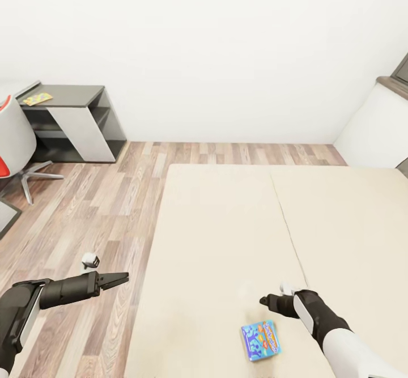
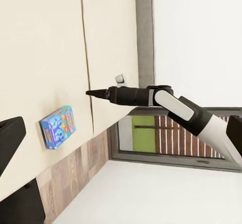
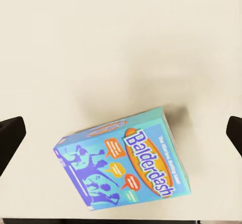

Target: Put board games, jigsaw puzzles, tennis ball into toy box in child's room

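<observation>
A light blue board game [image 1: 259,339] with an orange oval logo lies flat on the beige bed [image 1: 226,225], near its front edge. My right gripper [image 1: 271,301] hovers just above and beyond it, open. In the right wrist view its dark fingertips [image 3: 12,133] stand wide apart on either side of the board game [image 3: 123,163]. My left gripper [image 1: 116,280] hangs open over the wood floor left of the bed, holding nothing. A jigsaw puzzle [image 1: 38,98] lies on the grey table [image 1: 73,92] at the far left. The toy box and tennis ball are out of view.
A white and red swivel chair [image 1: 12,140] stands by the table. Wood-plank floor [image 1: 96,208] runs between table and bed. A white wall is behind, with a grey-framed window edge [image 1: 399,77] at the right. The left wrist view shows the board game [image 2: 58,127] and my right gripper [image 2: 93,92].
</observation>
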`<state>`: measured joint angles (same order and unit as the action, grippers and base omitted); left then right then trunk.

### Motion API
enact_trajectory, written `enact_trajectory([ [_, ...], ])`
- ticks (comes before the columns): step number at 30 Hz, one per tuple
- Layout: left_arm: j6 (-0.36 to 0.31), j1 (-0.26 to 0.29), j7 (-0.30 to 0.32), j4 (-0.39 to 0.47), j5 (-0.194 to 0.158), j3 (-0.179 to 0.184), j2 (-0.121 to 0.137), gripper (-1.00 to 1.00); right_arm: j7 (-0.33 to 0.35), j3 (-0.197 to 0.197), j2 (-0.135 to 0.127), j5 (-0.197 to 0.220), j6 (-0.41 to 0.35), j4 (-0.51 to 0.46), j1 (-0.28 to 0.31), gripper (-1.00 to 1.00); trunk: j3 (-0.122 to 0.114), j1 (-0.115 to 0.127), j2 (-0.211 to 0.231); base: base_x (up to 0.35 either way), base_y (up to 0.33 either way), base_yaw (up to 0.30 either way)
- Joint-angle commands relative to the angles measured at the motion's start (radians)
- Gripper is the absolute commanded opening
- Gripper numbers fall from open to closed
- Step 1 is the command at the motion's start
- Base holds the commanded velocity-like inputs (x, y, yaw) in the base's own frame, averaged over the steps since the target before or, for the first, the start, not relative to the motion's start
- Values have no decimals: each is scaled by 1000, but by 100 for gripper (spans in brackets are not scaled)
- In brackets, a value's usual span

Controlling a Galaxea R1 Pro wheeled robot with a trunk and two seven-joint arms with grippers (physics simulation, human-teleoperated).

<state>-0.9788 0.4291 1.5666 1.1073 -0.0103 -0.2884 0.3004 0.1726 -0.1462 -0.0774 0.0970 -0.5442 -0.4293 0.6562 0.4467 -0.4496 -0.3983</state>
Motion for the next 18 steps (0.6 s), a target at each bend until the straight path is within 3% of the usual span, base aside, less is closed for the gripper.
enact_trajectory([
  [1, -11, 0, 4, 0, 1, 0, 0, 100, 0, 1, 0, 8, -6, -1, 0, 100, 3, 0, -2, 0, 0, 0],
  [9, -11, 0, 4, 0, 2, 0, 0, 100, -8, 38, 2, 9, -2, -1, 0, 100, 16, 0, -2, 0, 0, 0],
  [18, -11, 0, 4, -1, 3, 0, 0, 100, -13, 43, 2, 9, -4, 0, 0, 100, 31, 0, -2, 0, 0, 0],
])
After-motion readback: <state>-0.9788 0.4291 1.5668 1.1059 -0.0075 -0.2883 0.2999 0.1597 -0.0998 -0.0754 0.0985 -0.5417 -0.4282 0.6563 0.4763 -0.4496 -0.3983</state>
